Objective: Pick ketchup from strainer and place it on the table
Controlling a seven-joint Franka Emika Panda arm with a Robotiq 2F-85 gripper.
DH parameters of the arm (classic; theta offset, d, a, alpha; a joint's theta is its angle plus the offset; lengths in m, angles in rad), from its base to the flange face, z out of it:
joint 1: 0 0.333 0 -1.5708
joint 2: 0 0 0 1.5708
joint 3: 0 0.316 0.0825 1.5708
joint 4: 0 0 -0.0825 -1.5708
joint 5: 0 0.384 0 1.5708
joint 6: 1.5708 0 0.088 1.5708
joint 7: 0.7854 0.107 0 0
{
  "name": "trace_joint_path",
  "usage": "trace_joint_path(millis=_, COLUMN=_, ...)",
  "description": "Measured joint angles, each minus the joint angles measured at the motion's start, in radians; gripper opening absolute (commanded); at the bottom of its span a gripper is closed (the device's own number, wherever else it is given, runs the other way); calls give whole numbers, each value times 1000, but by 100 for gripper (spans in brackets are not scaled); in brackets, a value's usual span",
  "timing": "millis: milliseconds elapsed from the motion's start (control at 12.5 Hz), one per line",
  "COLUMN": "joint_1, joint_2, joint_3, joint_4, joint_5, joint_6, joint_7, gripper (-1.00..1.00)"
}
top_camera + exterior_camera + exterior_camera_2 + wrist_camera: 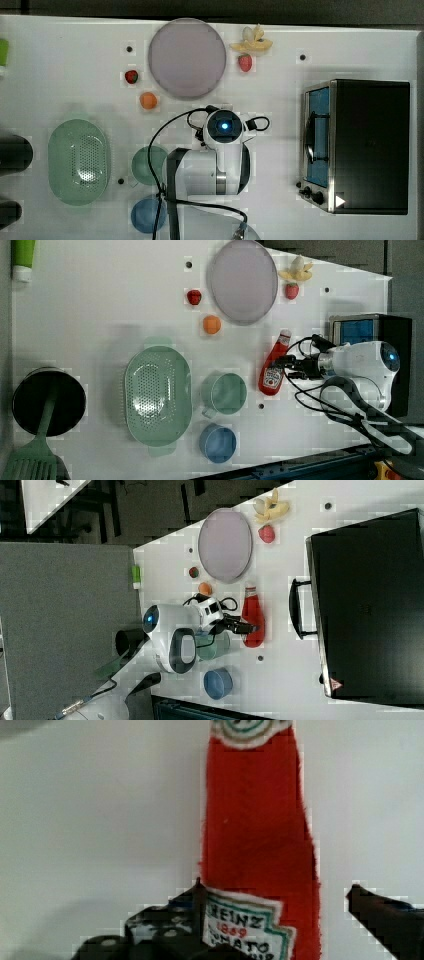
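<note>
- The table is a white top carrying everything below.
- The strainer sits at the left view's lower left, with nothing in it.
- The ketchup lies flat on the table, right of the green cup in the left view, well apart from the strainer.
- The gripper hangs over the bottle's label end, fingers spread apart on either side, one side clear of it.

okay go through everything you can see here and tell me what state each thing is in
Ketchup: lying flat on the table, out of the strainer.
Strainer: empty.
Gripper: open, fingers either side of the ketchup.
Green cup: upright, empty.
Blue cup: upright.
Plate: empty.
Banana: peeled.
</note>
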Motion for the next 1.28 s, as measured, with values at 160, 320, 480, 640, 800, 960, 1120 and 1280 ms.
trace_joint_path(millis=160, joint_1=-2, joint_2=-14, joint_3=0, joint_4=0, joint_5=8, joint_6=-28, joint_7=0, gripper=100)
trace_joint_path(millis=320, joint_1=-5, joint_2=-80, joint_3=-1, joint_4=37, joint_5=16, joint_6=-101, joint_7=4, gripper=100)
trace_joint_path(millis=480, joint_1=-6, joint_2=-171, joint_3=2, joint_4=137, joint_5=21, joint_6=-228, joint_7=49, gripper=100)
trace_joint_path(millis=640, joint_1=-8, joint_2=-247, joint_3=3, joint_4=303, joint_5=16, joint_6=-444, joint_7=149, gripper=100)
trace_joint_path(millis=800, joint_1=-8, joint_2=-298, joint_3=6, joint_4=477, joint_5=19, joint_6=-633, joint_7=242, gripper=100)
trace_joint_path(millis=960, joint_1=-7, joint_2=-314, joint_3=13, joint_4=644, joint_5=25, joint_6=-776, joint_7=304, gripper=100)
trace_joint_path(millis=1120, joint_1=-6, joint_2=-324, joint_3=27, joint_4=745, joint_5=21, joint_6=-846, joint_7=338, gripper=100)
trace_joint_path(millis=1280, joint_1=-5, joint_2=-331, joint_3=41, joint_4=775, joint_5=31, joint_6=-888, joint_7=355, gripper=100)
